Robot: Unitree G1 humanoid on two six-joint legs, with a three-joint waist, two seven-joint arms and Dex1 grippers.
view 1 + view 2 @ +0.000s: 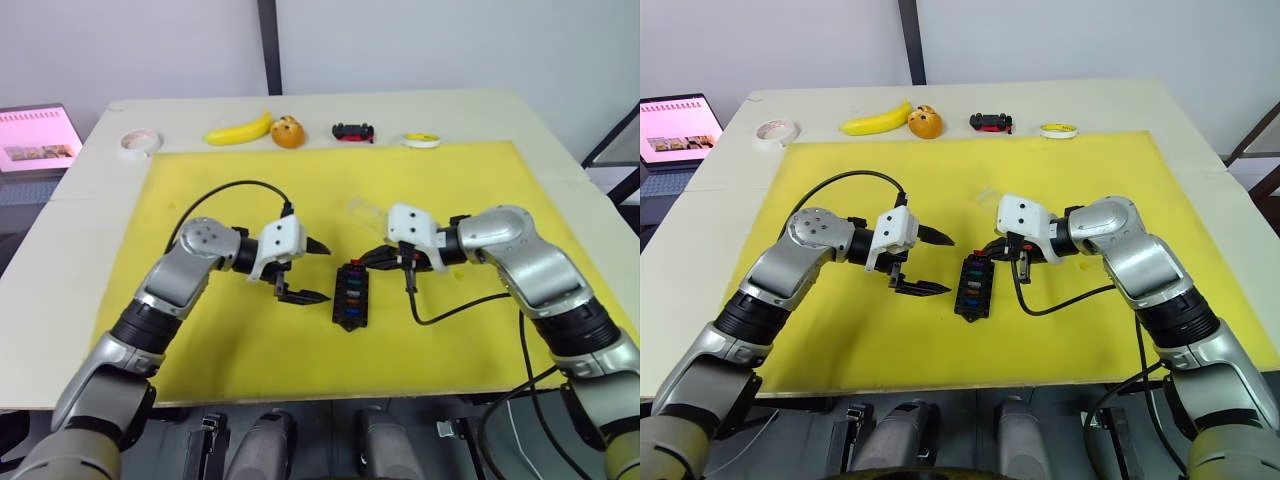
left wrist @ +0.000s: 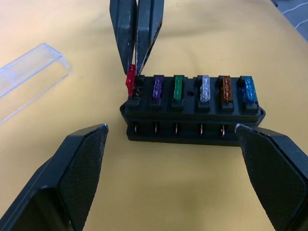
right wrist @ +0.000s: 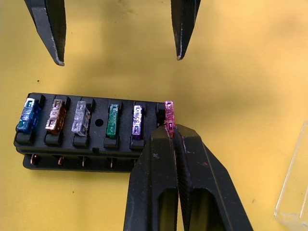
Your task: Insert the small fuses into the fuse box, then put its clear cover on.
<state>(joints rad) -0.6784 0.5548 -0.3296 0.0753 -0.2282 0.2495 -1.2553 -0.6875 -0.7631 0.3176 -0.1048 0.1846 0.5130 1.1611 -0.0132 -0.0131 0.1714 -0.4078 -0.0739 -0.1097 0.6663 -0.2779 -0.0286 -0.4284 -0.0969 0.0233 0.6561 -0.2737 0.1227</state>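
Black right gripper pinches the red fuse over the last empty slot of the fuse box on the yellow mat, five fuses seated, left gripper open, clear cover still off.

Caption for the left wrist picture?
Right gripper seats the red fuse in the fuse box, five already in.
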